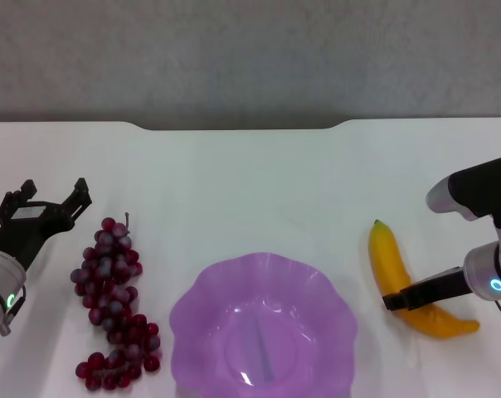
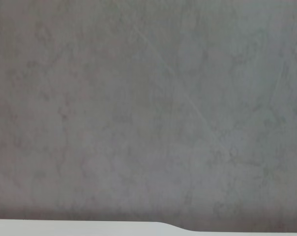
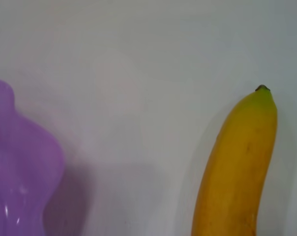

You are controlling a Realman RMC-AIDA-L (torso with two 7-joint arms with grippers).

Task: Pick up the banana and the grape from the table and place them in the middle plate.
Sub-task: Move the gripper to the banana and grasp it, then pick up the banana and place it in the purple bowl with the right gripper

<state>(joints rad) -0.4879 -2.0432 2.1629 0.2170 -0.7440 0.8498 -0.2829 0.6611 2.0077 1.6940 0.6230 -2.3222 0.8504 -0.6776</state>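
Observation:
The banana (image 1: 389, 264) lies on the white table (image 1: 259, 182) right of the purple scalloped plate (image 1: 202, 307). It also shows in the right wrist view (image 3: 237, 167), with the plate's rim (image 3: 20, 162) beside it. My right gripper (image 1: 393, 300) reaches in from the right and lies across the banana's middle, low at the table. The bunch of dark red grapes (image 1: 114, 303) lies left of the plate. My left gripper (image 1: 51, 199) is open and empty, just left of the bunch's stem end.
The table's far edge has a curved notch (image 1: 234, 126); that edge also shows in the left wrist view (image 2: 89, 227) under a grey wall. Bare tabletop lies beyond the plate.

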